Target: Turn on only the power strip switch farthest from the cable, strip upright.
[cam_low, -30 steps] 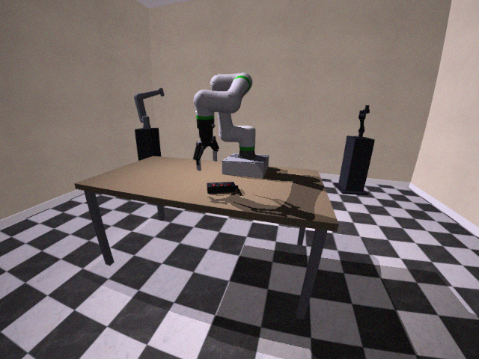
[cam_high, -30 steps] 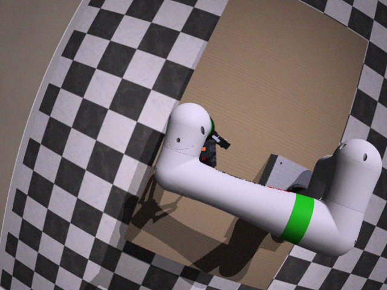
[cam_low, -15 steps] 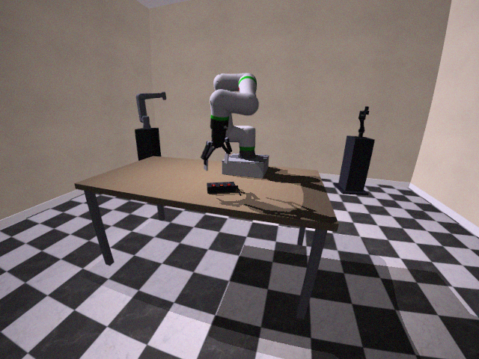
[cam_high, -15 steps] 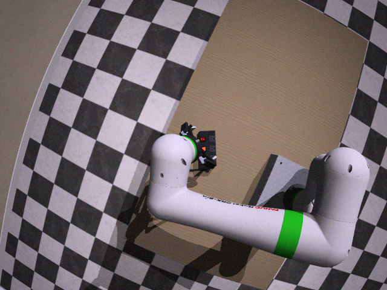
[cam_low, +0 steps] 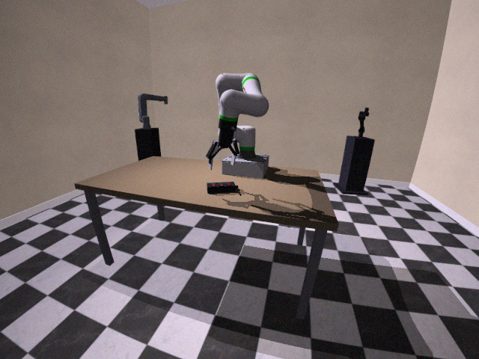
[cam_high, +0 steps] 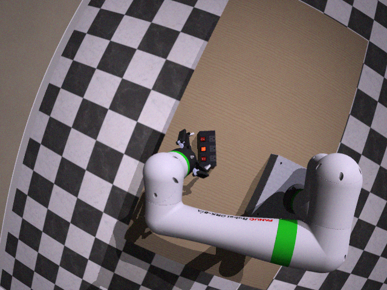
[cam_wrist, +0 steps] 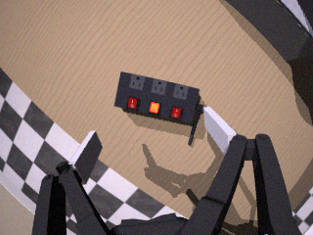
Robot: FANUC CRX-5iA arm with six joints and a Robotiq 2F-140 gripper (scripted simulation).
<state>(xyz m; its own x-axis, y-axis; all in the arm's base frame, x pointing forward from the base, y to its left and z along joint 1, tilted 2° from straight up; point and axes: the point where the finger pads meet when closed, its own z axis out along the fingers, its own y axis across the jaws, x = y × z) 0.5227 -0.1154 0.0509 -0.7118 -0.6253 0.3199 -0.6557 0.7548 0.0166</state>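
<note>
Here the claw point(cam_wrist: 153, 151) hangs spread wide and empty above the table point(cam_low: 162, 181). The power strip point(cam_high: 207, 148) lies face up below it, its middle switch point(cam_wrist: 155, 108) glowing brightest.

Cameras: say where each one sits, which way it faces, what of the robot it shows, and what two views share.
Top: overhead, facing straight down on the table; shows the white arm and gripper.
Exterior: out in the room, facing the table's long side; shows the whole arm on its base.
Wrist: behind the open fingers, facing down past them.
Shared: top and wrist both show the power strip face up, its middle switch brightest.
</note>
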